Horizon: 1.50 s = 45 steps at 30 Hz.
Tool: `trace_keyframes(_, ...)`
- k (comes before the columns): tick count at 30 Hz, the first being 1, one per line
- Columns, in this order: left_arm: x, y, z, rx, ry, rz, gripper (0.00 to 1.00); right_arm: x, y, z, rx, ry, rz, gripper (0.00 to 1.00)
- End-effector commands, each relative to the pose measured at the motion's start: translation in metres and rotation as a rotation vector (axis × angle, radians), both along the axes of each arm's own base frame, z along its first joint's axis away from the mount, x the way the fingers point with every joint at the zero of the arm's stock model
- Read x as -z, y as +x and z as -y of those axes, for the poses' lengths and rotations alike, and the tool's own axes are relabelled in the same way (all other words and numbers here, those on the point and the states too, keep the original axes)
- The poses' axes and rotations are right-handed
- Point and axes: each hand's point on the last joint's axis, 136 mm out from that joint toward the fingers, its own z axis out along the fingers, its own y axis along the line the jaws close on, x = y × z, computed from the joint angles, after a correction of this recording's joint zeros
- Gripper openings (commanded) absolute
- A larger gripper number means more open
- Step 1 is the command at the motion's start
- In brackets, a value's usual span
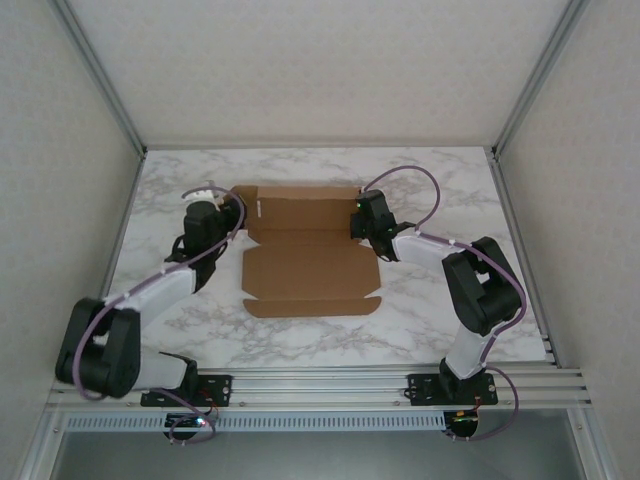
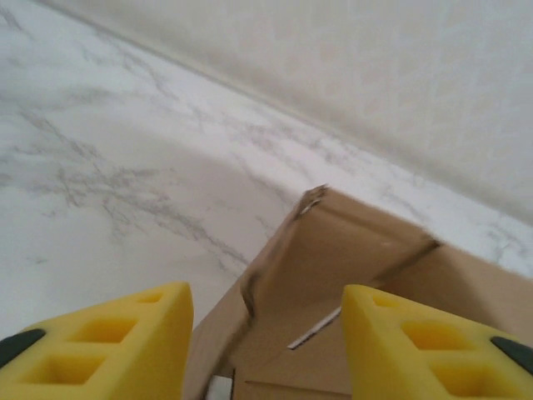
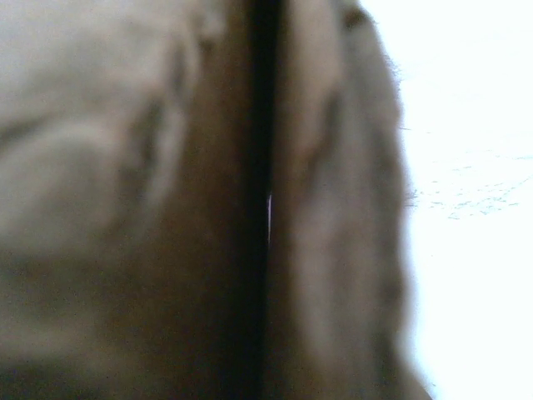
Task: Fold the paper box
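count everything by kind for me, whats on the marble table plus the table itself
plain brown die-cut cardboard box sheet: 1
two-finger robot grippers: 2 (left gripper, right gripper)
white marble-patterned table: 1
total: 4

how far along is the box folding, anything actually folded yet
Early. Done: only the back wall of the paper box stands up, its corner flaps bent in; the rest lies flat on the table. In hand: the left gripper is open at the left flap, and the right gripper is shut at the box's right edge. Left: raising the other walls, tucking flaps, closing it.
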Motion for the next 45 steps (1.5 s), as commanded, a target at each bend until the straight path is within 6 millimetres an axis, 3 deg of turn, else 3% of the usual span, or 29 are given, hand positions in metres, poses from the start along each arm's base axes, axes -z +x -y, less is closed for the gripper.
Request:
trace_keyframes(1,-0.039,-0.013,-0.011,-0.029,0.072,0.097,0.54,0.020,-0.008,0.002,-0.016,-0.048,-0.068,0.00)
trace_keyframes(4,-0.066,-0.005,-0.012,0.039,0.166,0.146,0.68,0.019,-0.010,-0.001,-0.048,-0.046,-0.063,0.00)
trace_keyframes(6,-0.067,0.013,-0.007,0.162,0.191,0.113,0.75,0.018,-0.010,-0.003,-0.060,-0.043,-0.060,0.00)
trace_keyframes(11,-0.040,0.050,0.004,0.431,0.190,0.004,0.79,0.017,-0.011,-0.007,-0.083,-0.035,-0.062,0.00)
trace_keyframes(15,-0.015,0.055,0.026,0.635,0.146,-0.057,0.74,0.017,-0.011,-0.007,-0.088,-0.035,-0.059,0.00)
trace_keyframes(18,-0.006,0.058,0.024,0.658,0.120,-0.069,0.71,0.017,-0.011,-0.006,-0.085,-0.032,-0.059,0.00)
trace_keyframes(22,0.003,0.060,0.009,0.602,0.055,-0.067,0.70,0.019,-0.011,-0.008,-0.087,-0.024,-0.065,0.00)
trace_keyframes(26,-0.012,0.056,-0.016,0.515,-0.113,0.038,0.70,0.021,-0.011,-0.010,-0.091,-0.018,-0.071,0.00)
trace_keyframes(28,-0.016,0.051,-0.018,0.535,-0.208,0.069,0.69,0.024,-0.011,-0.010,-0.092,-0.017,-0.075,0.00)
trace_keyframes(36,0.006,0.045,0.001,0.605,-0.429,0.038,0.68,0.025,-0.011,-0.009,-0.086,-0.017,-0.080,0.00)
trace_keyframes(41,-0.003,0.029,0.029,0.654,-0.479,0.057,0.69,0.028,-0.010,-0.007,-0.064,-0.016,-0.087,0.00)
trace_keyframes(45,-0.022,0.019,0.042,0.661,-0.482,0.092,0.69,0.029,-0.008,-0.005,-0.041,-0.010,-0.086,0.00)
